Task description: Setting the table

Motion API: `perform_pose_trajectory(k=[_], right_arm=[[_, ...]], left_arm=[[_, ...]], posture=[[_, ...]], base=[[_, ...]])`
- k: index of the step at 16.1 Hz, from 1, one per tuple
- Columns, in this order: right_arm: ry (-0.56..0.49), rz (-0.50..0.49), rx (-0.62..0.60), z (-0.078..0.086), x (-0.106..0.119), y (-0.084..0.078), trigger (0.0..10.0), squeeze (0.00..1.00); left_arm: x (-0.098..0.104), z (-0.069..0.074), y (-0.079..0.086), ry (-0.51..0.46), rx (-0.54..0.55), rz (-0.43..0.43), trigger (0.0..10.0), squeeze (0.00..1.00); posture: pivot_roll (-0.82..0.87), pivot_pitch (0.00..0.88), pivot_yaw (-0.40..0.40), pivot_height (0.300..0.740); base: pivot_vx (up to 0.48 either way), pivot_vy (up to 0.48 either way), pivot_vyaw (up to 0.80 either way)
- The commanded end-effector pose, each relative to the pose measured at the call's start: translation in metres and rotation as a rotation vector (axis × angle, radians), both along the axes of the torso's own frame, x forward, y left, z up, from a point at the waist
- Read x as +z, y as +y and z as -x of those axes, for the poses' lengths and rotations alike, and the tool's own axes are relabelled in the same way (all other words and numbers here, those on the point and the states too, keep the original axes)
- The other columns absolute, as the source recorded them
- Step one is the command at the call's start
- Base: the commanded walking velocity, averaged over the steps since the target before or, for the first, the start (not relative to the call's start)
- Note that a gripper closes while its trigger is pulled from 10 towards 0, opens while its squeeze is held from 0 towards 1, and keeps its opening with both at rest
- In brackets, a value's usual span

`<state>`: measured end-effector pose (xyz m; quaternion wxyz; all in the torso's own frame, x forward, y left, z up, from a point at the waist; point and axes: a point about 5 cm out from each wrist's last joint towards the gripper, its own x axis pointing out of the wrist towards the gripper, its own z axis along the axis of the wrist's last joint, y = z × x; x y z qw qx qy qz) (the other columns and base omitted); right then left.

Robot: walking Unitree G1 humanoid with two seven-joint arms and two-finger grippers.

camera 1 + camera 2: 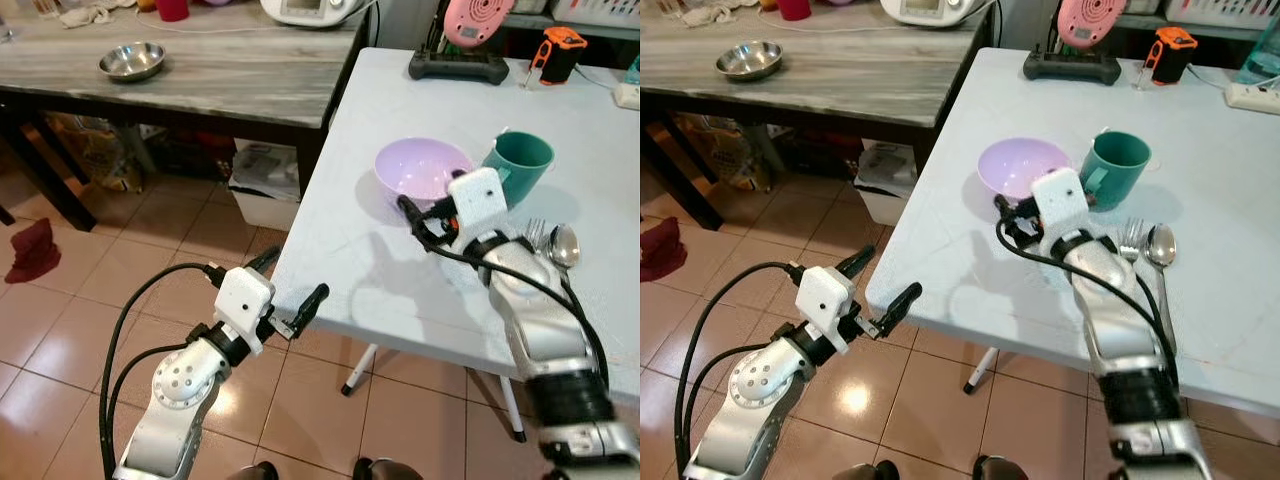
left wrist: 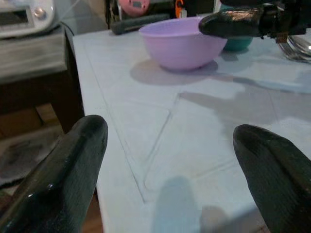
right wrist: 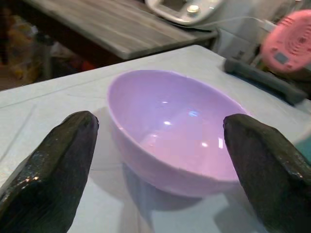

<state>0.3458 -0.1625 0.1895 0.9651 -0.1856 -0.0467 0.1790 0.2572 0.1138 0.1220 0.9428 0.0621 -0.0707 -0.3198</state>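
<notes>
While the left gripper (image 1: 296, 292) waits spread off the table's (image 1: 350, 270) near-left edge, the right gripper (image 3: 160, 160) is nearer; its fingers spread, it faces the purple bowl (image 1: 422, 168) just beyond.

A round steel bowl (image 1: 131, 61) sits on the grey wooden side table (image 1: 230, 80), near a white cooker (image 1: 312, 10). A dark red cloth (image 1: 32, 251) lies on the tiled floor (image 1: 120, 260).

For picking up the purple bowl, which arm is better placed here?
Right. The right gripper hangs open just short of the shallow purple plastic bowl on the white table, fingers aimed at its near side. The left gripper, also open, sits low off the table's near corner, farther from the bowl.
</notes>
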Motion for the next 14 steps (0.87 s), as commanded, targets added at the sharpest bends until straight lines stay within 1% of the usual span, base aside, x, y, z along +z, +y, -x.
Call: perform_pose_trajectory(k=[1,5,6,9,10,11,12,14], right_arm=[[0.018,0.04,0.073,-0.002,0.0,0.006,10.0,0.0],[0.034,0.239,0.134,-0.018,0.007,0.0,10.0,0.0],[0.023,0.276,0.148,-0.02,0.01,0.0,10.0,0.0],[0.053,0.36,0.184,-0.029,0.012,-0.006,10.0,0.0],[0.063,0.371,0.191,-0.03,0.01,-0.007,10.0,0.0],[0.077,0.389,0.201,-0.033,0.008,-0.009,2.5,0.0],[0.078,0.414,0.2,-0.035,0.006,-0.011,0.0,0.0],[0.072,0.446,0.201,-0.037,0.005,-0.012,0.0,0.0]], left_arm=[[0.001,0.003,0.0,0.004,-0.014,0.002,10.0,0.0],[0.003,0.005,-0.004,-0.005,-0.068,0.017,10.0,0.0],[0.004,0.005,-0.005,-0.009,-0.076,0.023,10.0,0.0],[0.007,0.006,-0.005,-0.017,-0.097,0.037,10.0,0.0],[0.007,0.006,-0.006,-0.019,-0.101,0.039,10.0,0.0],[0.009,0.007,-0.007,-0.024,-0.114,0.043,10.0,0.0],[0.011,0.006,-0.007,-0.034,-0.118,0.054,10.0,0.0],[0.013,0.005,-0.008,-0.037,-0.126,0.056,10.0,0.0]], posture=[[-0.19,0.203,0.027,0.74],[-0.19,0.211,0.021,0.74],[-0.19,0.212,0.021,0.74],[-0.19,0.213,0.022,0.74],[-0.19,0.212,0.021,0.74],[-0.19,0.211,0.021,0.74],[-0.19,0.207,0.021,0.74],[-0.19,0.202,0.018,0.74]], base=[[0.0,0.0,0.0],[0.0,0.0,0.0],[0.0,0.0,0.0],[0.0,0.0,0.0],[0.0,0.0,0.0],[0.0,0.0,0.0],[0.0,0.0,0.0],[0.0,0.0,0.0]])
